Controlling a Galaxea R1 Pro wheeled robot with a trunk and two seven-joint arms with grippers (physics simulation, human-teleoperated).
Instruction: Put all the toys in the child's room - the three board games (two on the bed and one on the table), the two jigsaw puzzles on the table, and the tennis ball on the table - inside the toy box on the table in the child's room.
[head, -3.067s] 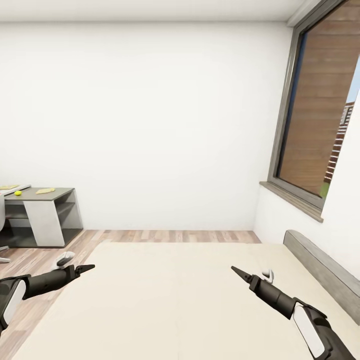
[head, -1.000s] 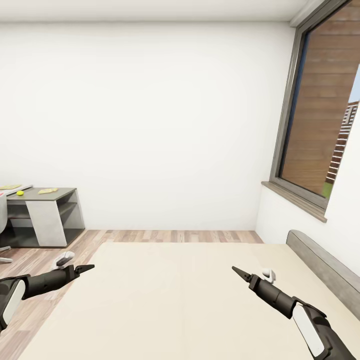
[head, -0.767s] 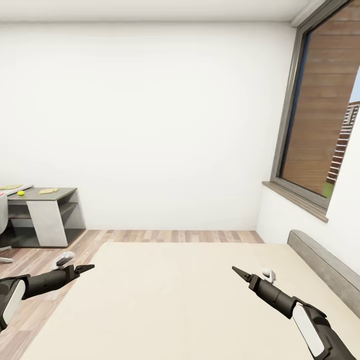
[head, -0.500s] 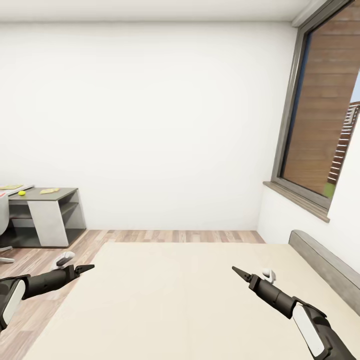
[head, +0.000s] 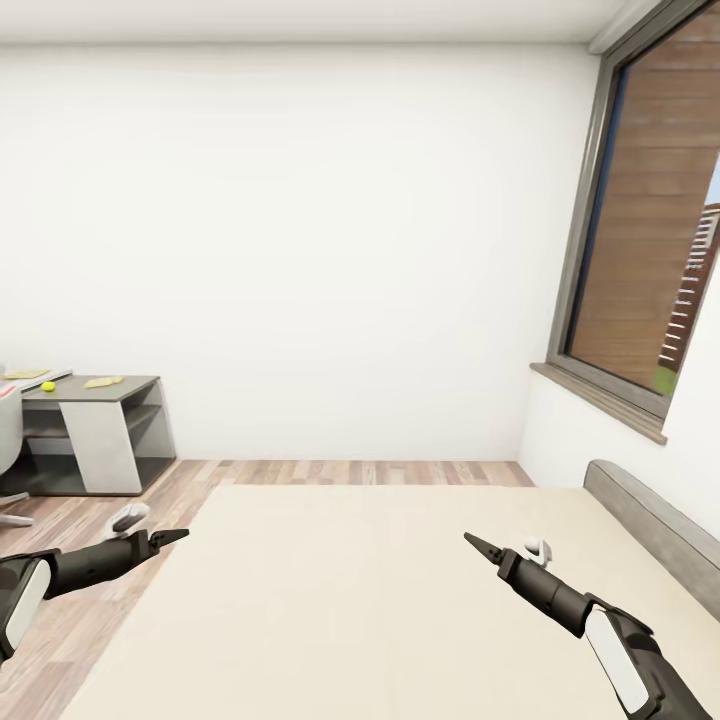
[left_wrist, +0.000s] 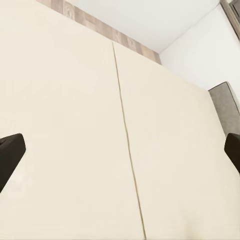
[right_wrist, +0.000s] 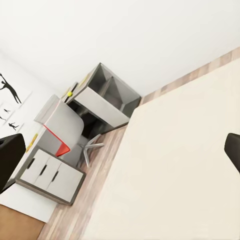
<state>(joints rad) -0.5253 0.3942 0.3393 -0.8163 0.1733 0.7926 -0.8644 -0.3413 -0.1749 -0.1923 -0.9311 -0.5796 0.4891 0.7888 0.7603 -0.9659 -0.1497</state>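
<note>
While the robot faces a white wall (head: 330, 250), a big cream bed (head: 370, 600) lies under both arms in the head view. Its grey headboard (head: 650, 525) runs along the right side, below a large window (head: 650, 220). Wood floor (head: 200, 475) shows between the bed and the wall.

Far off at the left stands the grey table (head: 95, 430). On its top lie a small yellow-green ball (head: 47, 386) and a flat yellowish thing (head: 103, 381), maybe a puzzle; it is too small to tell. More flat things lie at the far left of the table top, also too small to name.

From the right wrist view, the table (right_wrist: 100, 95) has open shelves, and the ball (right_wrist: 70, 93) is a tiny dot on its top. That view also shows a grey chair (right_wrist: 65, 127) with a red part, white drawers (right_wrist: 50, 175), and black dancer pictures (right_wrist: 10, 100) on the wall.

Along the left wrist view runs a seam down the middle of the bed (left_wrist: 75, 125).

Held above the bed's left edge, the left hand (head: 168, 538) has its fingers spread wide, and so does the right hand (head: 480, 546), which is above the bed. Neither holds anything.
</note>
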